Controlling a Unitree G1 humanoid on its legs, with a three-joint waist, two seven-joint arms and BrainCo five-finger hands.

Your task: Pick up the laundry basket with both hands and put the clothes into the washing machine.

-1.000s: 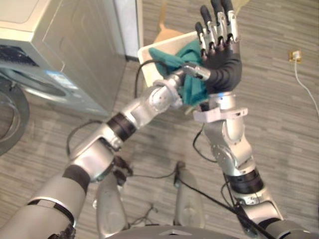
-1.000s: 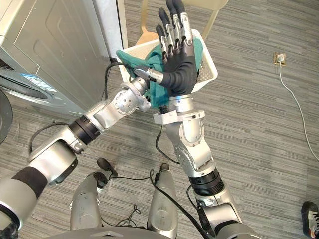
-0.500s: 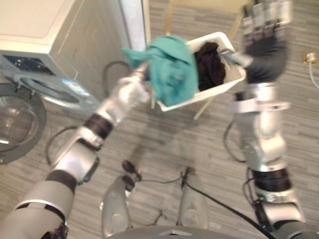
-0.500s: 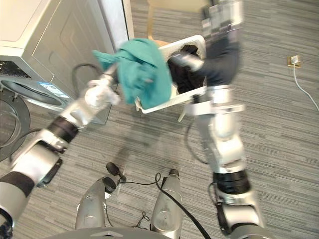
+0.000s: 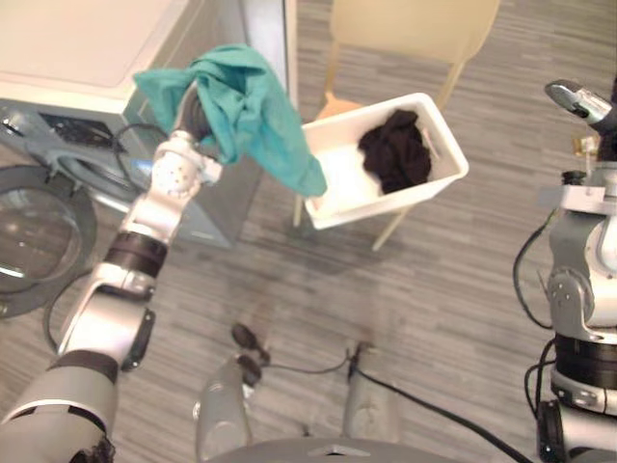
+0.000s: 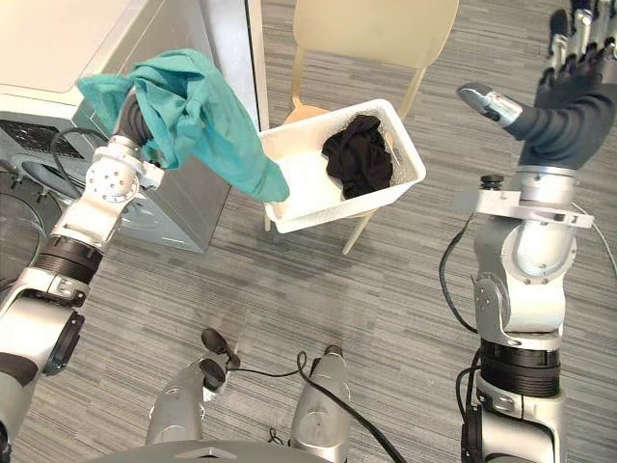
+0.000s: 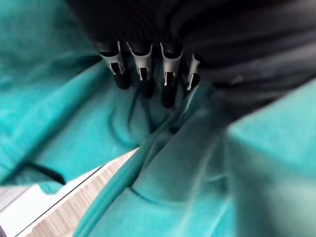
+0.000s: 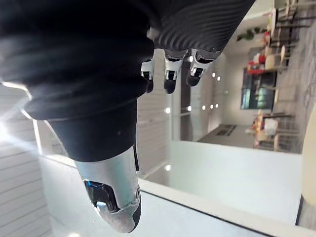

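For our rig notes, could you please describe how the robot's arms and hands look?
The left arm and right arm are silver-grey rounded segments with black bands at the joints. The left hand and right hand have silver fingers with dark tips and a dark ribbed cover over back and wrist. A pale flat bracket sits below the right wrist.

Cloth (image 6: 207, 116) teal, soft, creased; basket (image 6: 308, 193) perforated white plastic; washer (image 6: 183, 203) matt grey metal; floor (image 6: 386, 318) matt grey planks.
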